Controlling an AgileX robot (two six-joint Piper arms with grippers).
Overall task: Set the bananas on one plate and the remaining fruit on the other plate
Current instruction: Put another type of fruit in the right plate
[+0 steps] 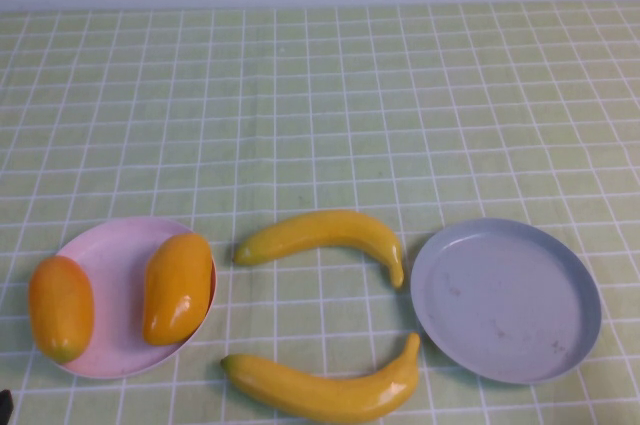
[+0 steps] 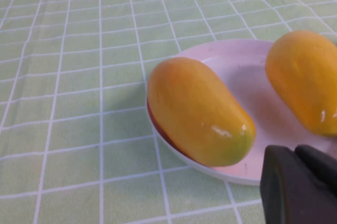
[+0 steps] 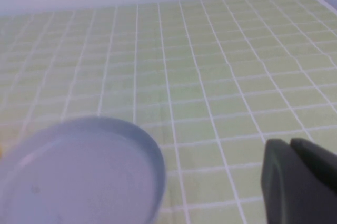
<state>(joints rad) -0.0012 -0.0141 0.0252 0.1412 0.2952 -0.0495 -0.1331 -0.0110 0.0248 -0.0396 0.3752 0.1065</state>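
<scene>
Two yellow bananas lie on the checked cloth between the plates, one [image 1: 322, 234] farther back and one [image 1: 325, 391] near the front edge. The grey-blue plate [image 1: 505, 300] at the right is bare. The pink plate [image 1: 110, 245] at the left holds one orange mango-like fruit [image 1: 177, 287]; the other [image 1: 60, 307] rests on its left rim. My left gripper [image 2: 296, 153] is shut and empty, just off the pink plate's [image 2: 237, 66] edge, near both fruits [image 2: 197, 110] [image 2: 305, 79]. My right gripper [image 3: 289, 144] is shut and empty, over the cloth beside the grey-blue plate [image 3: 79, 166].
A green-and-white checked cloth [image 1: 320, 105] covers the table up to a white wall at the back. The back half of the table carries nothing but the cloth.
</scene>
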